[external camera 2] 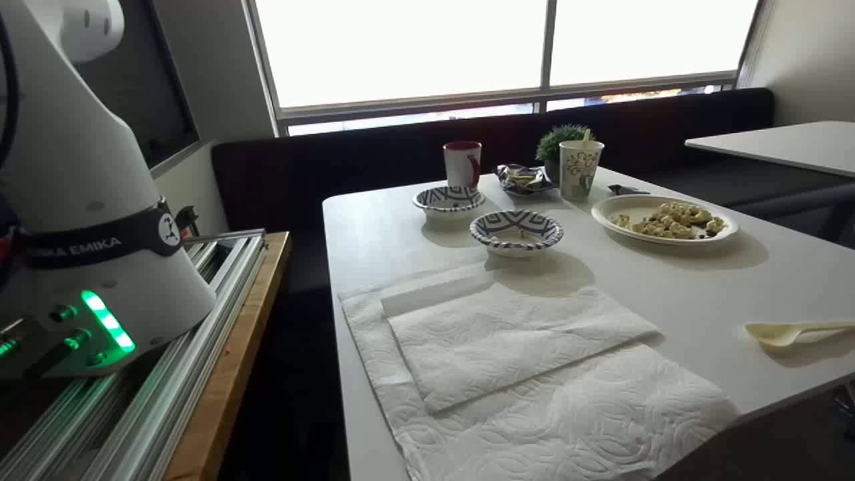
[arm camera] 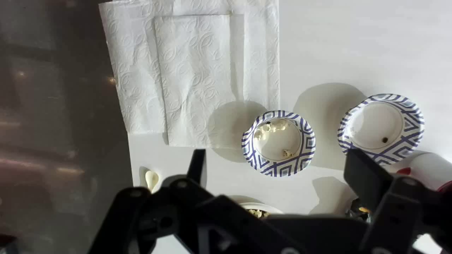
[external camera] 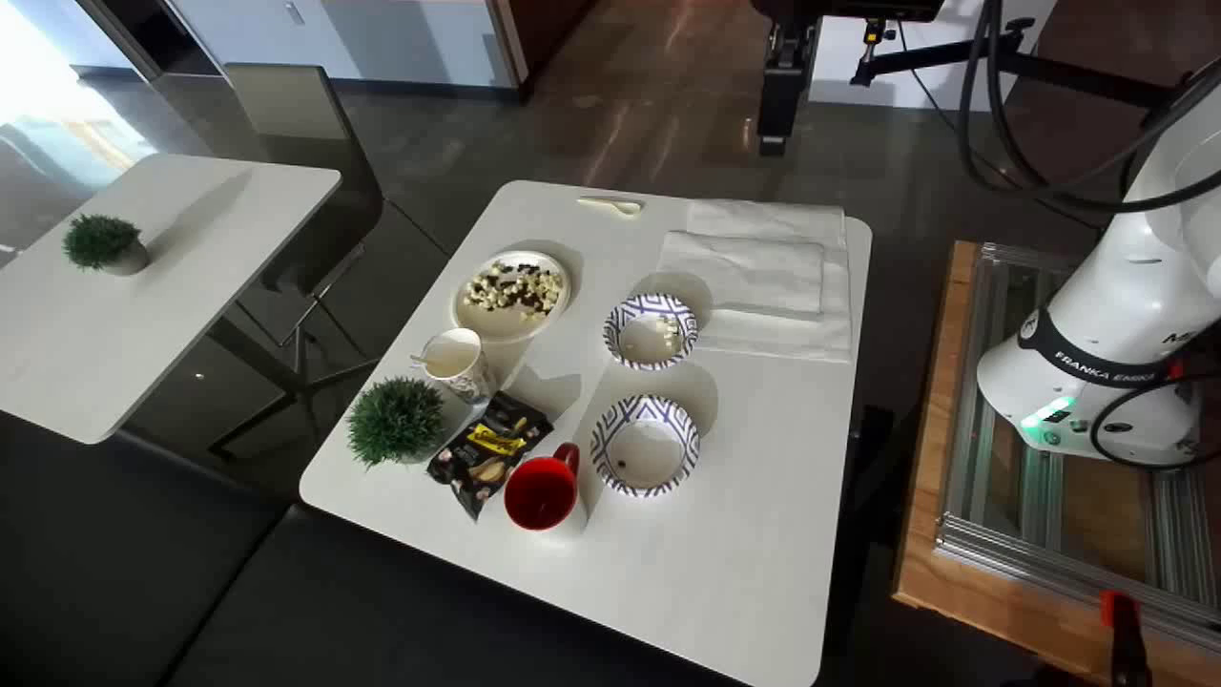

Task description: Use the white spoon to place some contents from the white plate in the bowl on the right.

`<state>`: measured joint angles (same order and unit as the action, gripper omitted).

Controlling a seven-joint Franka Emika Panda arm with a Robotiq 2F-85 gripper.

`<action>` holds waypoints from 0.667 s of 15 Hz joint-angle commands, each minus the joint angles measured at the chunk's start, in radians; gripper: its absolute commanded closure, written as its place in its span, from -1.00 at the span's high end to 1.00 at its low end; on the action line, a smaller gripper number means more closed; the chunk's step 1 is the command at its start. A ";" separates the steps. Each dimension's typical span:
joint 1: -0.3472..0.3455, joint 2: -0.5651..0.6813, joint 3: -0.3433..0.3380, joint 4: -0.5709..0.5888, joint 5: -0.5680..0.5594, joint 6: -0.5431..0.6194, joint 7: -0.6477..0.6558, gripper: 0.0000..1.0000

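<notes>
The white spoon (external camera: 615,204) lies on the table's far edge; it also shows in an exterior view (external camera 2: 783,334) and partly in the wrist view (arm camera: 152,180). The white plate (external camera: 491,329) holds the contents (external camera: 523,291), a heap of pale popcorn and dark bits; the wrist view shows only a sliver of both. The striped bowl (arm camera: 282,141) by the paper towels looks the smaller in the wrist view and has a few popcorn pieces inside. The other striped bowl (arm camera: 378,123) holds one dark bit. My gripper (arm camera: 277,155) is open and empty, high above the table.
Paper towels (external camera 2: 528,334) lie beside the nearer bowl. A red-lined mug (external camera: 544,496), a black snack bag (external camera: 491,448), a paper cup (external camera: 458,358) with a handle sticking out, and a potted plant (external camera: 396,420) stand along the table's other side.
</notes>
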<state>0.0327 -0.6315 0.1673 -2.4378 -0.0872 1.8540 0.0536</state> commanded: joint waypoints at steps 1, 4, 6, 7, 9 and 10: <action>0.020 0.003 -0.016 0.003 -0.010 -0.004 0.010 1.00; 0.020 0.003 -0.016 0.003 -0.010 -0.004 0.010 1.00; 0.020 0.003 -0.016 0.003 -0.010 -0.004 0.010 1.00; 0.011 0.022 -0.016 0.009 -0.017 0.024 0.020 1.00; 0.005 0.099 -0.048 0.031 0.018 0.112 0.014 1.00; -0.003 0.143 -0.065 0.044 0.025 0.149 0.009 1.00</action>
<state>0.0328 -0.6092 0.1495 -2.4378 -0.0826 1.9185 0.0542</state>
